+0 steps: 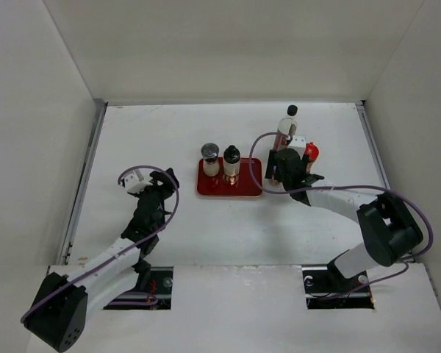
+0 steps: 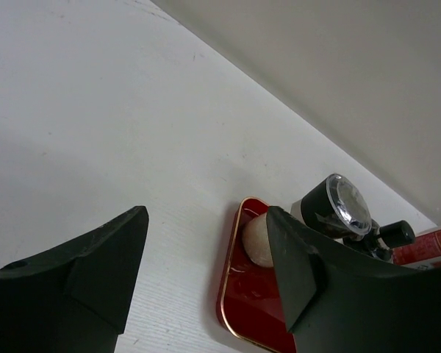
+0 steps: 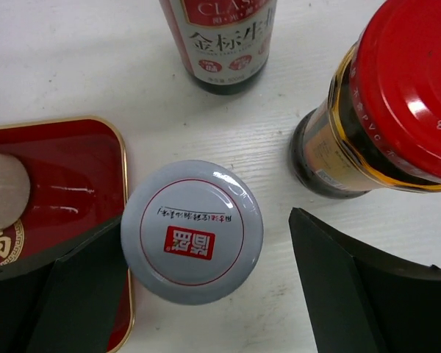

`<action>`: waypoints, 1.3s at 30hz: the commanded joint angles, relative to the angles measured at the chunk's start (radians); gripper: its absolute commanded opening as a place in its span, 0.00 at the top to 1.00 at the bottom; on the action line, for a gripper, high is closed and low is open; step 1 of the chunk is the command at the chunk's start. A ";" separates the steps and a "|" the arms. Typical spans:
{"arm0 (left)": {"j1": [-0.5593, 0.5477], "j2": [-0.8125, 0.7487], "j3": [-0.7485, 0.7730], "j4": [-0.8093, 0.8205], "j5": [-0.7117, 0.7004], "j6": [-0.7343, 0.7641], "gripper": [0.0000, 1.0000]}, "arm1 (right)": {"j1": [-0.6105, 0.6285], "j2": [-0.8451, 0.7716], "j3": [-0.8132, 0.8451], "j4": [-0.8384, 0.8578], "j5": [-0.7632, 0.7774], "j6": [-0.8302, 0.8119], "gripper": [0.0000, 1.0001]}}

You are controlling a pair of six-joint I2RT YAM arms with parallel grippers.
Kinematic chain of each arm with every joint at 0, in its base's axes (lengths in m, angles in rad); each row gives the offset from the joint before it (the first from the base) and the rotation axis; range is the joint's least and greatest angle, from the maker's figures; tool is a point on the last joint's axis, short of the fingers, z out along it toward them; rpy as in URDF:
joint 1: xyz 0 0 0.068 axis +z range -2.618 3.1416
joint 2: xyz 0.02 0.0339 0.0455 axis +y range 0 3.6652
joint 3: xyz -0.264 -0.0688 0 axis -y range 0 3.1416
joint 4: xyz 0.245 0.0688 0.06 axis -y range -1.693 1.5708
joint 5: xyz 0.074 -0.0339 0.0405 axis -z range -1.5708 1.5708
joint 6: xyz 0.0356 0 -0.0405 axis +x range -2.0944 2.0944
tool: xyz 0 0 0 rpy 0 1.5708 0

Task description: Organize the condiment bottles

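Note:
A red tray holds a silver-lidded shaker and a black-lidded shaker. The tall clear bottle with black cap and the short red-capped jar stand on the table right of the tray. My right gripper is open, pointing down between tray and jar. In the right wrist view it straddles a grey-lidded jar; the left finger is close to the lid, the right finger apart. My left gripper is open and empty, left of the tray.
White walls enclose the table on three sides. In the right wrist view the tall bottle's label, the red-capped jar and the tray's corner crowd around the grey-lidded jar. The left wrist view shows the tray's edge.

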 commanded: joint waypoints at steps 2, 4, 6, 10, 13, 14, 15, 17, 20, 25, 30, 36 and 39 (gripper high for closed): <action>-0.008 0.015 -0.001 0.076 0.005 -0.013 0.35 | -0.020 0.019 0.060 0.072 -0.008 0.002 0.29; -0.010 0.015 -0.001 0.078 -0.001 -0.013 0.35 | -0.014 -0.016 0.051 0.101 0.017 0.006 0.44; -0.010 0.021 -0.001 0.078 -0.003 -0.013 0.34 | 0.003 -0.065 0.048 0.135 0.061 -0.008 0.50; -0.014 0.044 0.008 0.078 0.007 -0.011 0.34 | 0.064 -0.091 0.104 0.172 0.081 -0.063 0.52; -0.016 0.065 0.013 0.082 0.002 -0.010 0.34 | 0.101 -0.029 0.170 0.185 0.052 -0.058 0.52; -0.016 0.067 0.013 0.082 0.007 -0.010 0.34 | 0.110 -0.001 0.192 0.195 0.037 -0.058 0.52; -0.016 0.066 0.013 0.082 0.007 -0.008 0.34 | 0.118 0.025 0.212 0.205 0.031 -0.061 0.51; -0.017 0.055 0.011 0.082 0.007 -0.007 0.34 | 0.129 0.068 0.238 0.230 0.026 -0.057 0.51; -0.011 0.049 0.006 0.082 0.004 -0.007 0.34 | 0.133 0.123 0.273 0.251 0.011 -0.057 0.50; -0.016 0.053 0.008 0.084 0.004 -0.005 0.33 | 0.133 0.188 0.301 0.271 0.000 -0.049 0.47; -0.017 0.058 0.011 0.084 0.010 -0.005 0.33 | 0.133 0.237 0.305 0.271 -0.015 -0.015 0.44; -0.017 0.058 0.013 0.084 0.011 -0.005 0.32 | 0.133 0.196 0.286 0.261 0.012 -0.001 0.13; -0.011 0.056 0.013 0.084 0.011 -0.005 0.31 | 0.133 0.133 0.267 0.219 0.038 -0.001 0.10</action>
